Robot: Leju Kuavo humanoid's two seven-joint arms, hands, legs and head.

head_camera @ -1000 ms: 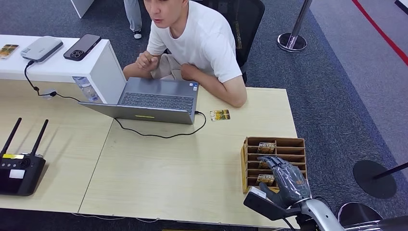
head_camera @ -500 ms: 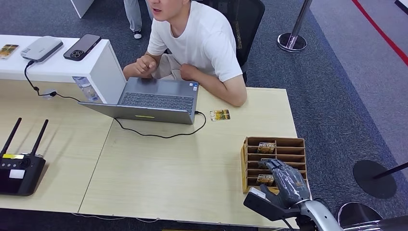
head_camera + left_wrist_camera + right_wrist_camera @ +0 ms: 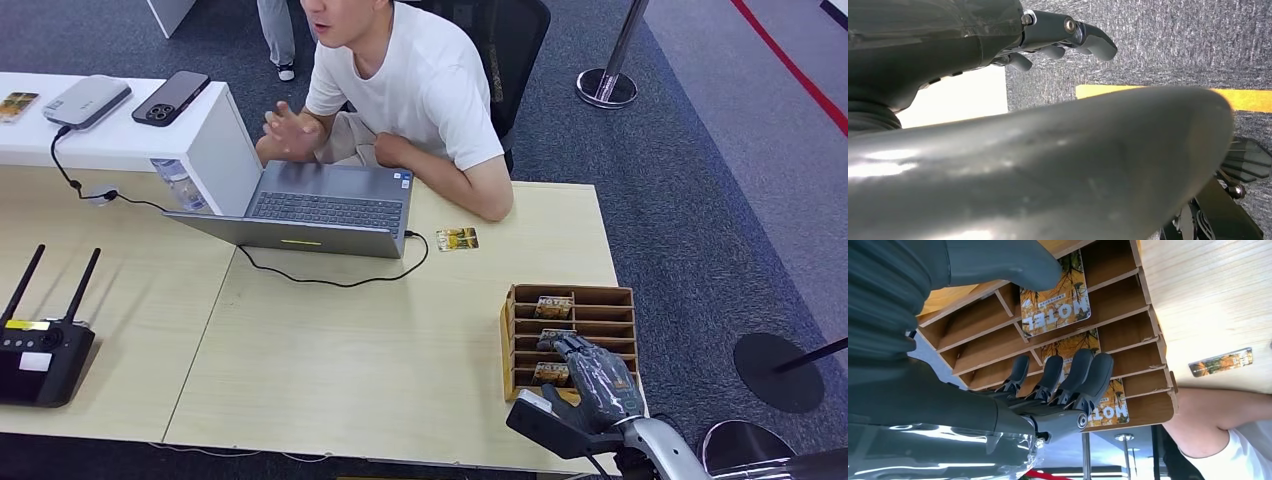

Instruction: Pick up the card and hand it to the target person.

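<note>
Surface (image 3: 400, 340): pale wood, wide, carrying everything listed below except the person and the left hand.

Person (image 3: 420, 80): white T-shirt, seated at the far edge of the surface, one forearm resting on it, the other hand raised with fingers apart above the laptop.

Laptop (image 3: 320, 210): grey, open, lying in front of the person; a black cable (image 3: 330, 280) runs from its side and loops across the surface.

Remote controller: black, two upright antennas, at the near left of the surface.

Card rack (image 3: 600, 300): brown wooden box with rows of slots, at the near right corner of the surface. Three cards printed "HOTEL" stand in separate slots, one behind another.

Right hand (image 3: 590, 375): dark grey, over the near half of the card rack. In the right wrist view its fingers (image 3: 1088, 375) are curled down into the slots against the middle card (image 3: 1073, 347), the thumb apart near the nearest card (image 3: 1055, 295); a closed hold on a card cannot be told.

Left hand (image 3: 1063, 37): fingers loosely curled over grey carpet, nothing in them.

Phone (image 3: 170, 97): dark, on the raised white shelf at far left.

Loose card (image 3: 457, 238): flat on the surface, just beside the laptop's right corner, near the person's forearm.
</note>
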